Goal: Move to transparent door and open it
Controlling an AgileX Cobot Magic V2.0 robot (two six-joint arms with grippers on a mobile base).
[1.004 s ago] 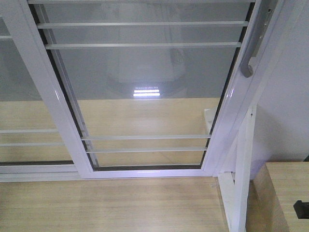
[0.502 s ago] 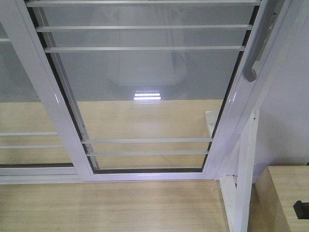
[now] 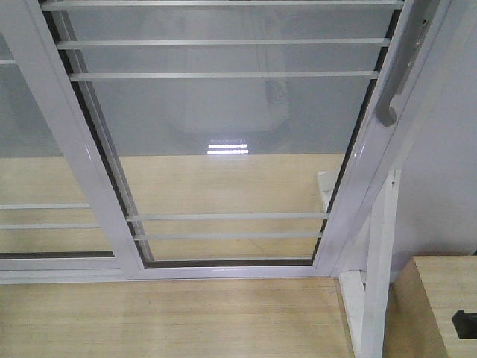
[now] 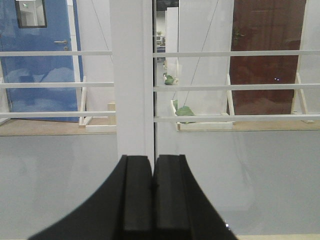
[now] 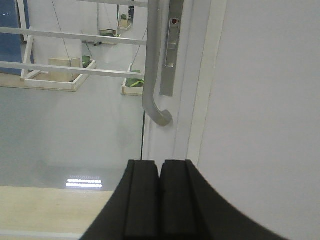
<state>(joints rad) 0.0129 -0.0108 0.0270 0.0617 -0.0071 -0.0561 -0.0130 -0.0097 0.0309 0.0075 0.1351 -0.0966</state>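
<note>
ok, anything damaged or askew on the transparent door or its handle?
Nothing stands out. The transparent door has unbroken glass and straight white bars. Its grey pull handle and lock plate look intact. The left gripper and right gripper are both shut and empty.

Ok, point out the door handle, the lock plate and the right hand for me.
door handle (image 5: 151, 65): right wrist view, on its straight grey shaft.
lock plate (image 5: 171, 55): right wrist view, middle of the plate.
right hand (image 5: 160, 167): right wrist view, between its closed fingertips.
</note>
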